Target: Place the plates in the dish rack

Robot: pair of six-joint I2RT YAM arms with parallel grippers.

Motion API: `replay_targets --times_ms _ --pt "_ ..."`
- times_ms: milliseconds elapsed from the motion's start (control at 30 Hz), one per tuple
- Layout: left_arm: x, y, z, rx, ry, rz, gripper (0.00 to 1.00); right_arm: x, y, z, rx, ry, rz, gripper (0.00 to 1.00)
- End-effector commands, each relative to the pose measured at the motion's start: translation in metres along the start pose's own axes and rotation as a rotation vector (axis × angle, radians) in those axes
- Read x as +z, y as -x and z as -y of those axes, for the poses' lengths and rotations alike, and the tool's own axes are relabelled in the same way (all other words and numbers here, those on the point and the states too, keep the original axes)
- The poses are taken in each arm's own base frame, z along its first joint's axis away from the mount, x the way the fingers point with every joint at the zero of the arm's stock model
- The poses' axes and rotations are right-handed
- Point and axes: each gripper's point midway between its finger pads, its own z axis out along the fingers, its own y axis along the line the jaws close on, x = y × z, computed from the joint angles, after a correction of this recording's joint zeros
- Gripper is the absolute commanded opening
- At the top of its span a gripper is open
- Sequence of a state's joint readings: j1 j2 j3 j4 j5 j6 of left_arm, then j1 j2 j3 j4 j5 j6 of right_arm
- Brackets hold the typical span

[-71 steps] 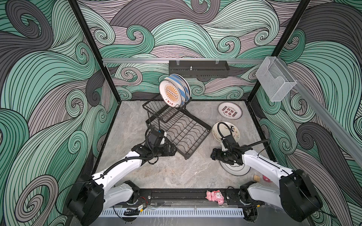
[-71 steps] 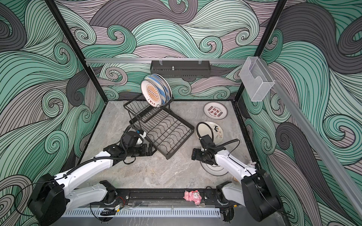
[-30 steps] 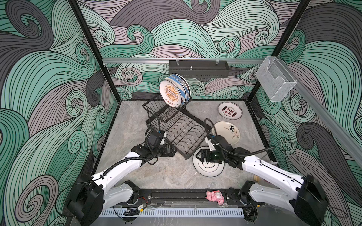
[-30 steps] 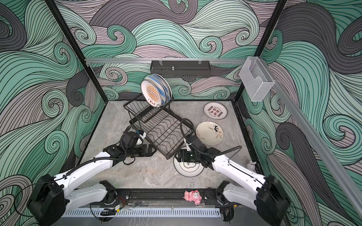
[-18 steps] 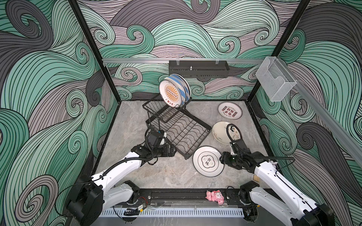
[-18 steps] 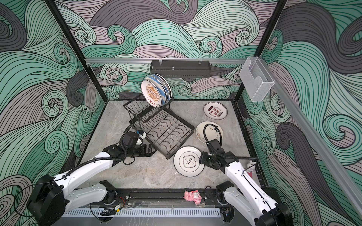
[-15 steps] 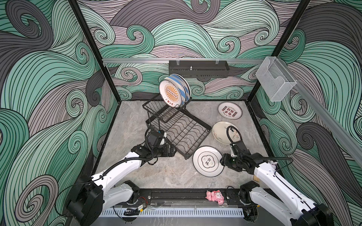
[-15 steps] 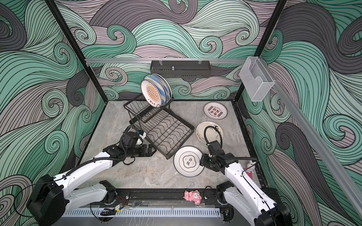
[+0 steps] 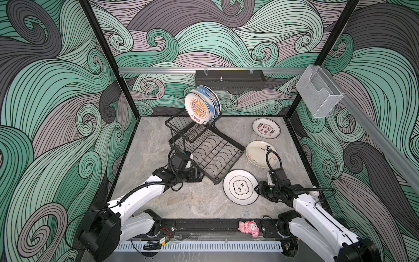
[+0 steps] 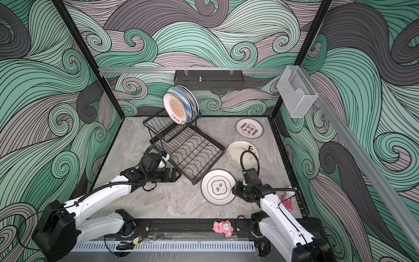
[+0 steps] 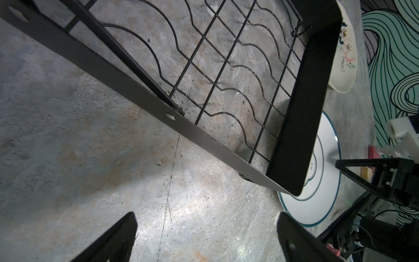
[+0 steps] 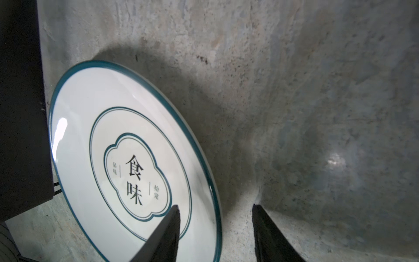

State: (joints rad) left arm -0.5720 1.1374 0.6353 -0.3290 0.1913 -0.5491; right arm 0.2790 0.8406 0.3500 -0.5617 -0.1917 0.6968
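The green-rimmed plate lies flat on the table just beside the near corner of the dish rack; we cannot tell whether it touches that corner. Several plates stand upright in the rack's raised tier. A cream plate and a red-lettered plate lie flat on the table on the rack's far side from the left arm.

The right gripper straddles the green-rimmed plate's rim on the side away from the rack. One finger is over the plate's face and the other is outside it, above the table. The jaws are apart and not yet clamped. The left gripper waits just beside the rack's near edge, jaws wide and empty.

We see three risks:
- **Shove:** The plate sits flat, so the outer finger may scrape the table and push the plate against the rack instead of getting under the rim.
- **Slip:** A pinch on so little rim could let the glazed plate pivot and slide out once lifted.
- **Collision:** With the rack corner this close, a tilting plate could strike it.
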Motion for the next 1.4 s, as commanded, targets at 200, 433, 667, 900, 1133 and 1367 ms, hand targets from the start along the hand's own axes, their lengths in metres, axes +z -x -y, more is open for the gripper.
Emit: replay_targets --times_ms 200,433,667,900,1133,1367 --pt "-0.005 0.009 0.006 0.024 -0.001 0.012 0.99 0.007 0.002 0.002 0.016 0.019 0.006 0.44" --pt "-0.009 0.014 0.009 0.032 0.001 0.019 0.98 0.012 0.003 0.006 0.025 0.015 0.002 0.38" --pt "-0.011 0.016 0.008 0.042 0.01 0.025 0.99 0.015 0.003 0.006 0.035 0.044 0.013 0.37" --pt "-0.011 0.017 0.008 0.042 0.013 0.026 0.99 0.017 0.002 0.003 0.05 0.075 0.012 0.35" --pt "-0.012 0.017 0.006 0.042 0.027 0.025 0.99 0.022 -0.002 0.006 0.07 0.07 -0.028 0.33" --pt "-0.012 0.016 0.004 0.043 0.036 0.02 0.98 0.022 0.001 0.005 0.076 0.076 -0.022 0.16"
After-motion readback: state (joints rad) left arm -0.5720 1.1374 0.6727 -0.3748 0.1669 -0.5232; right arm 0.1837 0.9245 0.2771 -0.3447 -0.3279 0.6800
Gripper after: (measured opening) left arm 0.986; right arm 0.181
